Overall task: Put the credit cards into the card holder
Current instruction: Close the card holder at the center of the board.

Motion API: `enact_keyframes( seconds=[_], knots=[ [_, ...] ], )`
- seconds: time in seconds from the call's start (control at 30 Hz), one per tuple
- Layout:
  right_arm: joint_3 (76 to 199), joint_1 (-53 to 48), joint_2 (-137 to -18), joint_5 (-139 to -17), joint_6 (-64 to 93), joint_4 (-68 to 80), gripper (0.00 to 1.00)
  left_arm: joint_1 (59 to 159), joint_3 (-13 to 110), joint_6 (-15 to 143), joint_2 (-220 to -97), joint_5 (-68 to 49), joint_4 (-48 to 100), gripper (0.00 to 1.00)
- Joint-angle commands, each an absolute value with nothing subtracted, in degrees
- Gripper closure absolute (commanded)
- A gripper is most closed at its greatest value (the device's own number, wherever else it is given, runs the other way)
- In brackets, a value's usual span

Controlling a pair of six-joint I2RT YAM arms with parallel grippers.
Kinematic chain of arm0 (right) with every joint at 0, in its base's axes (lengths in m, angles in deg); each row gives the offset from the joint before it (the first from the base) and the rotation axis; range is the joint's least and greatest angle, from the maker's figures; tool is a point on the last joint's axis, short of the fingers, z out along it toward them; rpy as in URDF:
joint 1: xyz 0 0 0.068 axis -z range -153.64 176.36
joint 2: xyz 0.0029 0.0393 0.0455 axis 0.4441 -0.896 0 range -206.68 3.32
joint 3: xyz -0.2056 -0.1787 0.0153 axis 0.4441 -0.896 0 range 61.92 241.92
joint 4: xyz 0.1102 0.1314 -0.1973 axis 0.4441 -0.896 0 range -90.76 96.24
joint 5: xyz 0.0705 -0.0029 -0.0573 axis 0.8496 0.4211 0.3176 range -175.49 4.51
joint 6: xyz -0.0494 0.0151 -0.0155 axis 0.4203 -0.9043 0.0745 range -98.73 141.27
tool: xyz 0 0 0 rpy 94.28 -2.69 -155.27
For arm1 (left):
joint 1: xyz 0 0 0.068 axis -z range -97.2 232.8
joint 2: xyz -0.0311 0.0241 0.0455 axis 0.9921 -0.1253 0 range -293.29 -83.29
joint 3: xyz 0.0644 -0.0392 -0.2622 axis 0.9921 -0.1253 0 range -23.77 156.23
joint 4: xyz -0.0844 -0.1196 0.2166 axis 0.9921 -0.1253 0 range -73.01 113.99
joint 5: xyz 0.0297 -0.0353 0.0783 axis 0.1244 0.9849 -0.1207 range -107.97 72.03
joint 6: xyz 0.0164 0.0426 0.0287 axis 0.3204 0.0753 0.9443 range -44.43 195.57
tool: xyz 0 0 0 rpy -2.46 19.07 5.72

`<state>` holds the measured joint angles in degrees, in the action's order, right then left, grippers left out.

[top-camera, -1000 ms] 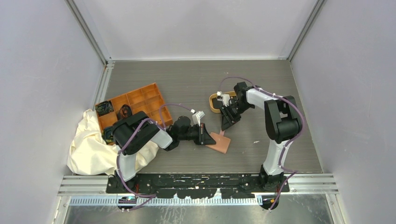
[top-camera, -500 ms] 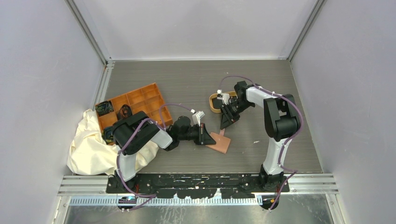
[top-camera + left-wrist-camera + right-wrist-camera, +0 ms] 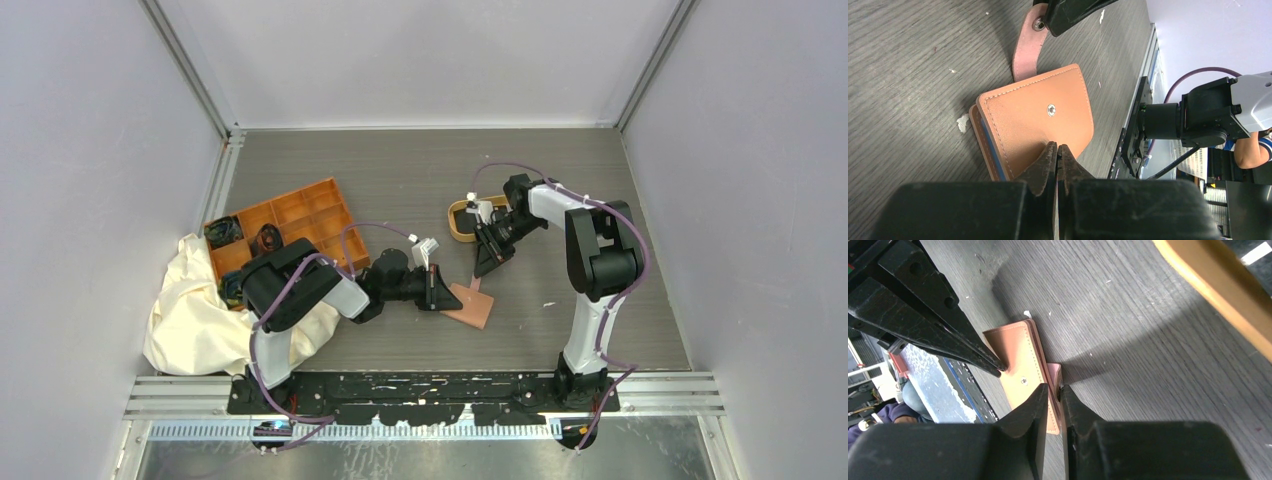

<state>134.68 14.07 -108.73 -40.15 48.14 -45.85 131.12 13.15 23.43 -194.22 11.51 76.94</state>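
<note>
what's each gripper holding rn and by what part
The right gripper pinches the card holder by its pink snap tab. The left gripper is shut and holds nothing; its tips only rest on the holder's cover near one edge.

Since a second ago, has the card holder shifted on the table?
No. The card holder lies at the same spot and angle as before, judged against the tan oval tray in the top view.

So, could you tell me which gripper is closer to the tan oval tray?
Right. The right gripper hangs next to the tray, over the snap tab of the card holder; the left gripper is farther, tips on its cover.
</note>
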Motion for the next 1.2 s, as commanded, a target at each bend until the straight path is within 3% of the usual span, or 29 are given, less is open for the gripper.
enact_keyframes(
  seconds=[0.0,0.23,0.67,1.17],
  knots=[
    [137.05,14.17,-108.74,-38.12,49.81,-47.84,0.8,131.24,13.01,24.32,-193.67,12.07,78.66,1.0],
    [137.24,14.15,-108.1,-37.57,51.53,-49.04,0.9,131.24,13.23,24.42,-193.78,12.09,78.31,1.0],
    [135.32,11.77,-103.95,-37.88,60.76,-52.0,0.92,131.23,13.15,24.33,-193.65,11.93,78.07,1.0],
    [122.08,0.5,-87.49,-51.68,71.13,-40.41,0.98,131.24,12.81,23.35,-193.7,11.5,78.43,1.0]
  ],
)
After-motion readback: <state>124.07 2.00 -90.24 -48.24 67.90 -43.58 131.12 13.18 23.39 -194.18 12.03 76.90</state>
